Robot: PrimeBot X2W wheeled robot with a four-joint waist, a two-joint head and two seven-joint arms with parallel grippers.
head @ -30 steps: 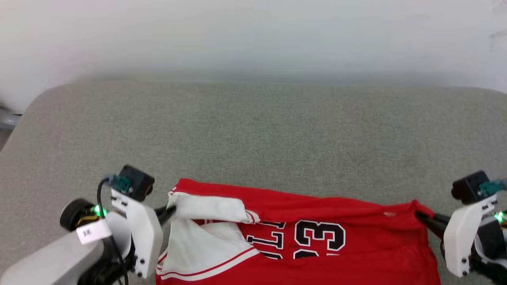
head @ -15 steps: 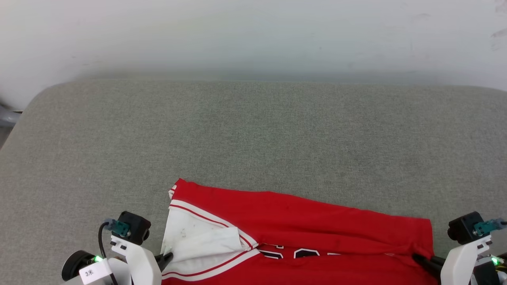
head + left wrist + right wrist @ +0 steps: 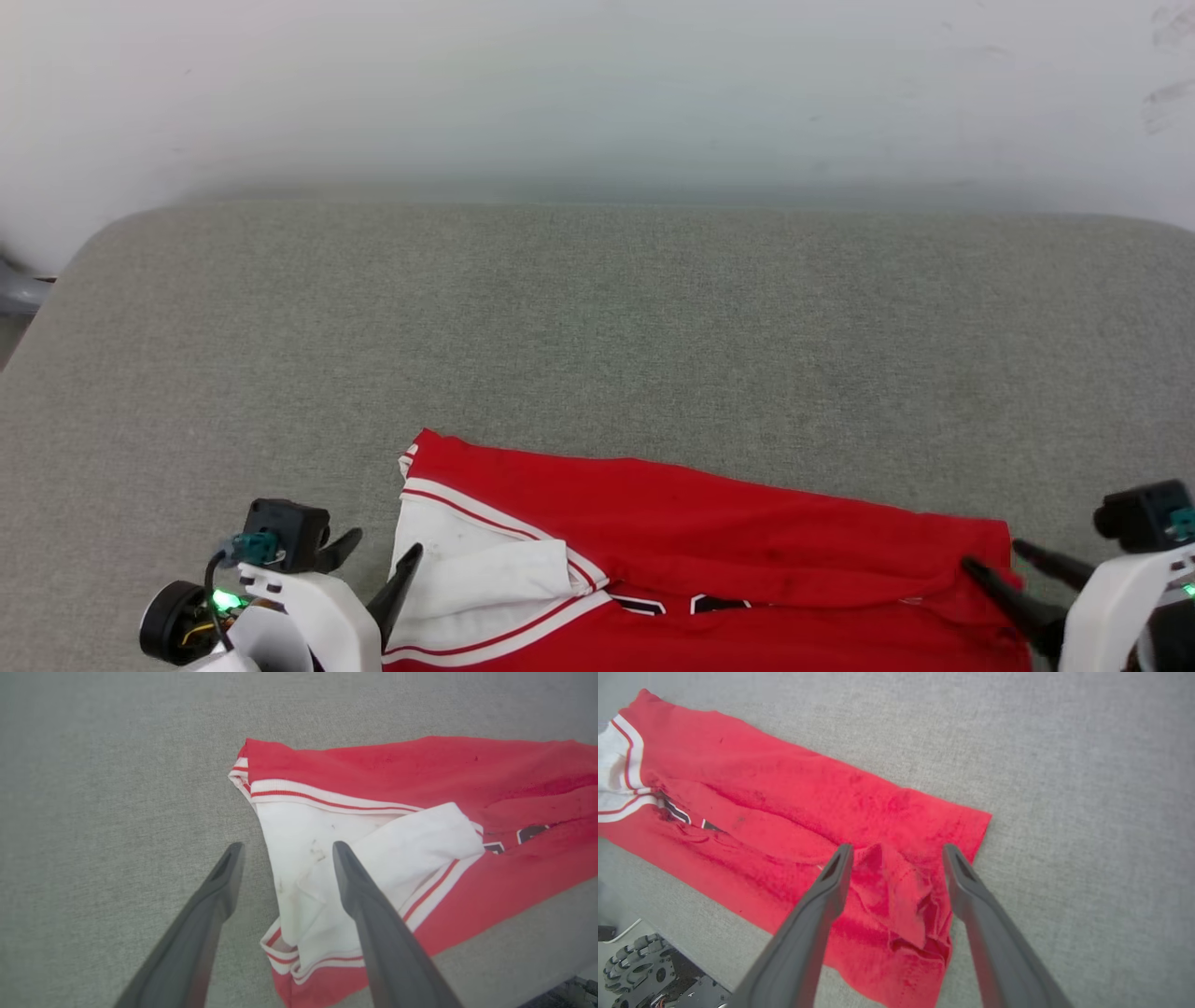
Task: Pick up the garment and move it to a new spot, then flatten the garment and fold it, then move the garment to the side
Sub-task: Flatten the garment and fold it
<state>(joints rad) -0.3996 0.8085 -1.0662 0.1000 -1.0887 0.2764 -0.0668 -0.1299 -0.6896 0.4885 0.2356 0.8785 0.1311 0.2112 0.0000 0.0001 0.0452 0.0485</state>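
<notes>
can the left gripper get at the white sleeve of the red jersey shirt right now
Probably yes. The left gripper stands open right at the white short sleeve of the red jersey-style shirt, one finger over the sleeve, the other over the grey fabric surface, and nothing lies between.

A bare robot test room or lab, by the look of it: a plain white painted wall (image 3: pixel 597 84) with dark scuff marks (image 3: pixel 1167 93), a broad round-cornered tabletop covered in grey-green woven fabric (image 3: pixel 597 308), and beside its edge a black ribbed roller wheel (image 3: pixel 626 963) on pale floor (image 3: pixel 616 910).
</notes>
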